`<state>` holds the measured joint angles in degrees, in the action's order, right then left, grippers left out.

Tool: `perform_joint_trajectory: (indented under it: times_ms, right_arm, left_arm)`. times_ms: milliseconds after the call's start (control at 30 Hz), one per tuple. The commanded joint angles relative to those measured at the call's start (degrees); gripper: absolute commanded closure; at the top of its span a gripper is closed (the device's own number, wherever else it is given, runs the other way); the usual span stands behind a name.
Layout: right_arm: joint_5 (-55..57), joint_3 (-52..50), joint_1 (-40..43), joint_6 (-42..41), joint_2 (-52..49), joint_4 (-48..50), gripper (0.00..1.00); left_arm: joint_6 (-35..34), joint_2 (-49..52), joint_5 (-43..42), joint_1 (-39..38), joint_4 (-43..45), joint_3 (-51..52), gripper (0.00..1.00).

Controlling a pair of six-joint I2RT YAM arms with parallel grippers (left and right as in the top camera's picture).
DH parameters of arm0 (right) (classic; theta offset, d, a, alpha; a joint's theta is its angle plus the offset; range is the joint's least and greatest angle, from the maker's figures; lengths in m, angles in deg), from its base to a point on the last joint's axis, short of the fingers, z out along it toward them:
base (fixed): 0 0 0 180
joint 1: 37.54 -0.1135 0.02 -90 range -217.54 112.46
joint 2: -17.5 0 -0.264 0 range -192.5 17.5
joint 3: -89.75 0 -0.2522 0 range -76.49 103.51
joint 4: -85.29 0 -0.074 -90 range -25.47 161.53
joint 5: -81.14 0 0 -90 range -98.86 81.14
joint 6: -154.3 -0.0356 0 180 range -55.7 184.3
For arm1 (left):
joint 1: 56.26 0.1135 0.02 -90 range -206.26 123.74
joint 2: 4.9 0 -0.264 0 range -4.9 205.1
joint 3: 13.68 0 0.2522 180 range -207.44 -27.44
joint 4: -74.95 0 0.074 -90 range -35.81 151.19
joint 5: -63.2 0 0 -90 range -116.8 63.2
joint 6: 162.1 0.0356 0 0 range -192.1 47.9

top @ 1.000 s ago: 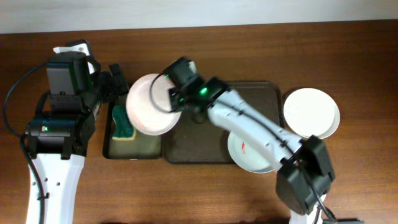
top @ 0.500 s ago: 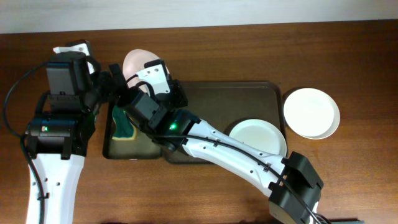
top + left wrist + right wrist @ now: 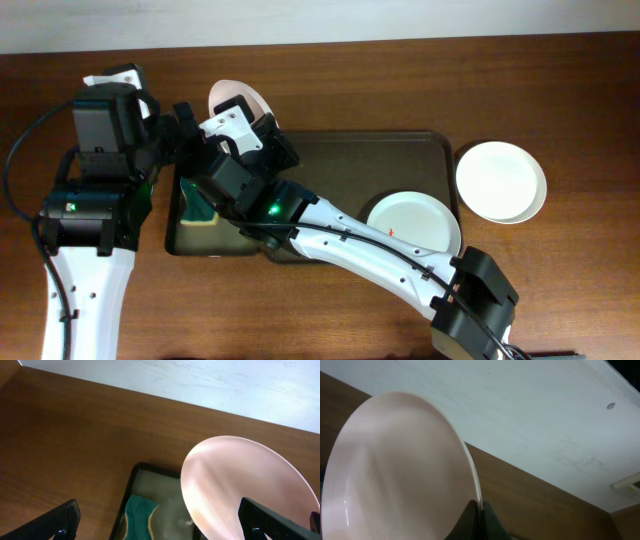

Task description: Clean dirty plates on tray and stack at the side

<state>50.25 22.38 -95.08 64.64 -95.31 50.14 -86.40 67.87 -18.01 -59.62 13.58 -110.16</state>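
wooden table (image 3: 560, 80), brown tray (image 3: 350, 165), black tray (image 3: 225, 238), plate (image 3: 501, 181)

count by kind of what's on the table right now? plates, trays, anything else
Plates: 3 - held plate tilted, second plate on the brown tray, third plate right of that tray
Trays: 2 - brown tray, black tray
Green sponge: 1, in the black tray
Total: 6

held plate (image 3: 240, 490): white with a pinkish cast | smeared plate (image 3: 412, 222): white, small red smear | side plate (image 3: 501, 181): plain white | tray (image 3: 360, 160): dark brown | small tray (image 3: 215, 251): black | sponge (image 3: 200, 208): teal-green, yellow edge | counter (image 3: 560, 80): red-brown wood grain | right arm (image 3: 380, 255): white shell, black joints, green light | left arm (image 3: 85, 290): white and black | wall (image 3: 530, 405): off-white, faintly mottled
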Motion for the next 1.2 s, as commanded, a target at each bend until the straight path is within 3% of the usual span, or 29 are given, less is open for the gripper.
perform_joint_trajectory:
  times_ms: [0, 333, 433, 700, 833, 933, 1167]
  right_arm:
    - [1.5, 1.0, -0.7, 0.9, 1.9, 0.3, 0.96]
    - [-5.1, 1.0, -0.7, 0.5, 1.9, -2.6, 0.96]
    - [-6.6, 0.7, 0.2, -7.8, 1.9, -7.5, 0.96]
    - [-45.4, 0.7, 8.5, -19.7, 1.9, -16.5, 0.96]
    - [-71.8, 0.7, 18.4, -20.6, 1.9, -16.6, 0.96]
    - [-85.1, 0.7, 27.9, -20.9, 1.9, -19.2, 0.96]
    - [-88.9, 0.7, 54.3, -17.6, 1.9, -38.6, 0.96]
  left_arm:
    - [0.7, -0.7, -0.4, 0.2, 0.0, 0.1, 0.01]
    - [0.7, -0.7, -0.4, 0.2, 0.0, 0.1, 0.01]
    - [0.7, -0.7, -0.4, 0.2, 0.0, 0.1, 0.0]
    - [0.7, -0.7, -0.4, 0.2, 0.0, 0.1, 0.0]
    - [0.7, -0.7, -0.4, 0.2, 0.0, 0.1, 0.01]
    - [0.7, -0.7, -0.4, 0.2, 0.0, 0.1, 0.01]
    - [0.7, -0.7, -0.4, 0.2, 0.0, 0.1, 0.0]
